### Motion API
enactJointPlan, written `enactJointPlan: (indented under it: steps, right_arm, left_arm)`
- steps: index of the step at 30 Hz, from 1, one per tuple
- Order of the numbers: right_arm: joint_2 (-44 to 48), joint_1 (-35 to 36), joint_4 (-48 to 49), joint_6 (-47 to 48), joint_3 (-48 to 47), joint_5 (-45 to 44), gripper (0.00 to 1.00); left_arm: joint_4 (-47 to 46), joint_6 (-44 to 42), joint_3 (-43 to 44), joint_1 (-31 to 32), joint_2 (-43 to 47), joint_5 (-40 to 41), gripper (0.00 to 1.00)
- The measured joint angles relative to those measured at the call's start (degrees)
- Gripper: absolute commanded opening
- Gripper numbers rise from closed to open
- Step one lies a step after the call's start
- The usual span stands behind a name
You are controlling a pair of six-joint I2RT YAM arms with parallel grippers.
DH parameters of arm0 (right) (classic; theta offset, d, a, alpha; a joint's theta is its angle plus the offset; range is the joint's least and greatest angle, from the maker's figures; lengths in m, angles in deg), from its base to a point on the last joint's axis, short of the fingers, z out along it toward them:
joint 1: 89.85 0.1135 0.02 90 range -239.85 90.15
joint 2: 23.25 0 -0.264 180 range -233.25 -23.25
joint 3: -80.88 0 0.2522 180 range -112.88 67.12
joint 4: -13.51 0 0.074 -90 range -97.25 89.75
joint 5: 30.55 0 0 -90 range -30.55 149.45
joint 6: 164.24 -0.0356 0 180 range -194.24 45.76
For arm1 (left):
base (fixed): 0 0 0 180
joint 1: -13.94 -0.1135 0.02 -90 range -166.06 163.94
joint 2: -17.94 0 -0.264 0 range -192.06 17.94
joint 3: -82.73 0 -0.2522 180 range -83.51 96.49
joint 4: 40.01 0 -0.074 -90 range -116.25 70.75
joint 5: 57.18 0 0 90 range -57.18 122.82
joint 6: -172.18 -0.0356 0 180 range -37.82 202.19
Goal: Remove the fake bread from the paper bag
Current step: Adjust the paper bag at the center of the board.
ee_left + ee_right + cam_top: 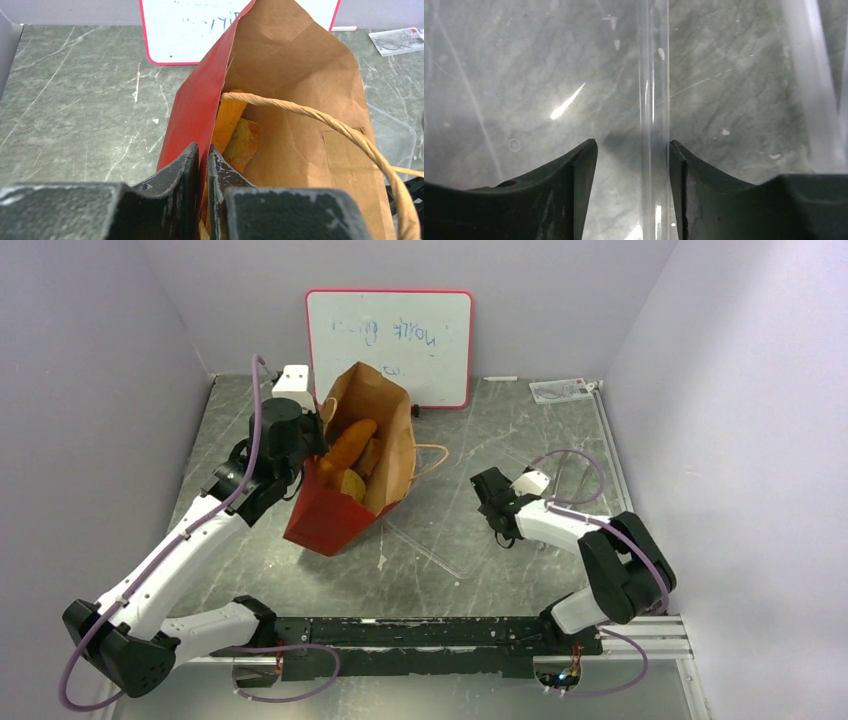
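Note:
The paper bag (330, 515), red outside and brown inside, leans open at the table's middle left. Inside it lie a long orange loaf (352, 444) and tan-orange rolls (352, 483). My left gripper (318, 447) is shut on the bag's left wall at its rim. In the left wrist view the left gripper (202, 150) pinches the red wall (197, 105), with the loaf (227, 120) and a roll (243, 142) just inside and a handle (325, 120) looping across. My right gripper (492, 502) is open and empty, right of the bag, over a clear tray rim (651, 75).
A clear plastic tray (440, 540) lies flat between the bag and the right arm. A red-framed whiteboard (390, 345) leans on the back wall behind the bag. A small clear packet (565, 390) lies at the back right. Walls close in on both sides.

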Motion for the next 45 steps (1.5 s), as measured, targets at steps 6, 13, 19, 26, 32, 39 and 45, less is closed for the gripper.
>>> enactJointPlan:
  steps: [6, 13, 19, 26, 32, 39, 45]
  right_arm:
    - [-3.3, 0.9, -2.1, -6.8, -3.5, 0.0, 0.32]
    - [-3.7, 0.9, -7.6, -18.8, -4.7, 1.1, 0.14]
    - [-3.3, 1.0, -11.3, -28.7, -5.5, 3.1, 0.12]
    - [-5.9, 1.2, -15.4, -38.2, -8.7, 5.3, 0.12]
    - [-9.2, 1.2, -13.6, -45.0, -11.3, 6.6, 0.2]
    - [-13.0, 1.2, -10.0, -50.2, -14.8, 7.3, 0.45]
    - [-11.1, 1.4, -8.3, -49.4, -13.8, 6.3, 0.69]
  left_arm:
    - [0.0, -0.2, -0.4, 0.0, 0.9, -0.1, 0.07]
    - [-0.1, -1.2, -2.3, 0.0, 2.7, 0.2, 0.07]
    - [-0.4, -2.0, -3.8, -0.3, 4.3, 0.6, 0.07]
    - [-1.4, -2.7, -6.0, -1.6, 7.0, 0.9, 0.07]
    - [-2.0, -3.0, -7.7, -3.1, 8.5, 1.0, 0.07]
    - [-2.2, -2.6, -8.7, -5.1, 10.0, 1.0, 0.07]
    - [-2.6, -1.1, -8.7, -7.0, 11.0, 0.3, 0.07]
